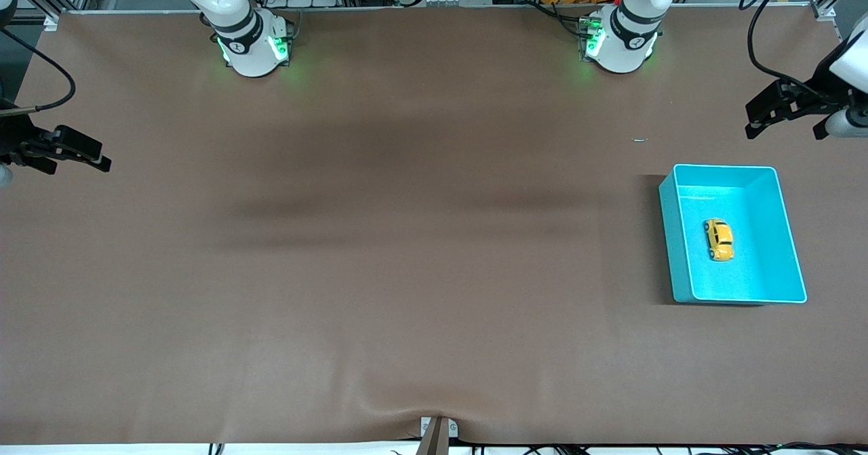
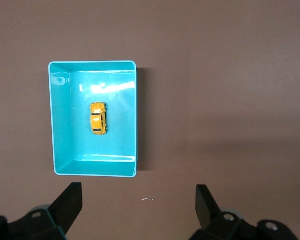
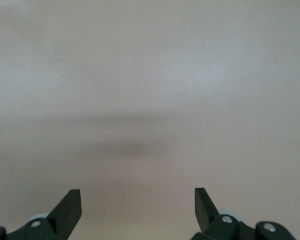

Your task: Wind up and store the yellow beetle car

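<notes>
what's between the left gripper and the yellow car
The teal bin's wall and bare brown tabletop, with one tiny pale speck. The yellow beetle car sits inside; left gripper hangs open, per the left wrist view.

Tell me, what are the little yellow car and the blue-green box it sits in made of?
The yellow beetle car looks like glossy painted metal or hard plastic; its smooth shell does not settle which. The teal bin seems to be moulded plastic: thin even walls, rounded corners, and a light glare on its floor in the left wrist view.
</notes>
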You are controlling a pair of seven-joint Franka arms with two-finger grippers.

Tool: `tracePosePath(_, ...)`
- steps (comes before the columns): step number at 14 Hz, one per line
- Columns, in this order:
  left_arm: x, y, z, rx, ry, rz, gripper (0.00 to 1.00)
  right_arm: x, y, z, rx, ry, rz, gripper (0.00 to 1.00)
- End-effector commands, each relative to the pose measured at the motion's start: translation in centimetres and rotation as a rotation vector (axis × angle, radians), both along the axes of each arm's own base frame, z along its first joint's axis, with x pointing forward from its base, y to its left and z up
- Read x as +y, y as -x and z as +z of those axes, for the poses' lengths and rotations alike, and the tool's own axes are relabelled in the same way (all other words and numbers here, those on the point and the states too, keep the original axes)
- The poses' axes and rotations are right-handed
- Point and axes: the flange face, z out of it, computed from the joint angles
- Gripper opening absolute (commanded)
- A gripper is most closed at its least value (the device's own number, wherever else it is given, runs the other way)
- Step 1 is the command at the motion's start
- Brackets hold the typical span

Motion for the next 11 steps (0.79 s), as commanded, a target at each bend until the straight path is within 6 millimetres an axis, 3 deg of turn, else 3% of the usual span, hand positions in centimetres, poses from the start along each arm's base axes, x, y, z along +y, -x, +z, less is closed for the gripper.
tracePosePath(1, -0.5, -0.2, 0.6, 0.008, 0.032, -0.002, 1.00, -0.3, 0.8, 0.3, -0.010, -0.003, -0.007, 1.00)
tracePosePath(6, -0.6, -0.1, 0.8, 0.003, 0.044, -0.012, 1.00, -0.3, 0.9, 0.3, -0.009, -0.003, -0.007, 1.00)
tracePosePath(11, -0.6, -0.4, -0.4, 0.023, 0.047, -0.014, 1.00, -0.3, 0.9, 0.3, -0.009, -0.003, -0.007, 1.00)
